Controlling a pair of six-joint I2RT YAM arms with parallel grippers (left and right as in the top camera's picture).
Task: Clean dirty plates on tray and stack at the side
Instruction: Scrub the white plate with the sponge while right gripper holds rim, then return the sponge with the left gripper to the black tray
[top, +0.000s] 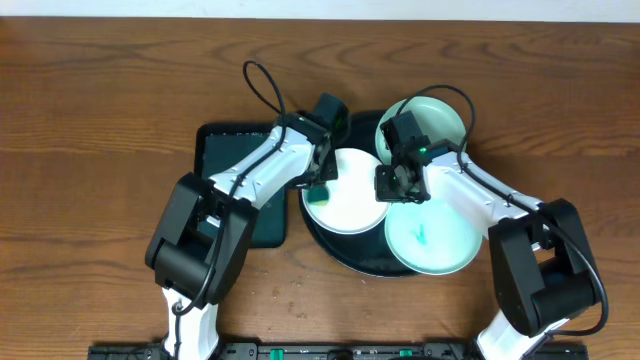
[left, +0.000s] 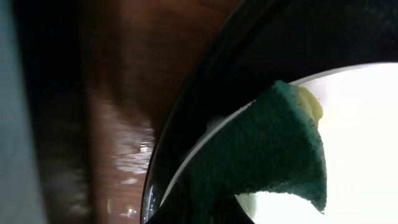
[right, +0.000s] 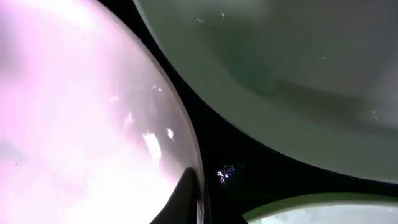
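**Q:** Plate positions?
**A:** 3 on the black tray (top: 345, 250). Plate 1 (top: 350, 195) sits at the tray's 9 o'clock and plate 2 (top: 435, 120) at 1 o'clock. Plate 3 (top: 440, 245) is at 4 o'clock, with a teal smear (top: 422, 236) at its middle.

**Q:** Left gripper (top: 318, 190)?
**A:** Clamped on a green sponge (left: 267, 149). The sponge is held over plate 1 at that plate's 9 o'clock edge.

**Q:** Right gripper (top: 398, 185)?
**A:** Jaws closed, at plate 1's 3 o'clock rim, between the 3 plates. The wrist view shows 1 fingertip (right: 186, 196) right at the rim. Cannot tell whether it pinches the rim or only touches it.

**Q:** Surroundings?
**A:** A dark green rectangular tray (top: 235, 160) lies just beside the black tray at its 9 o'clock, on the wooden table (top: 100, 100).
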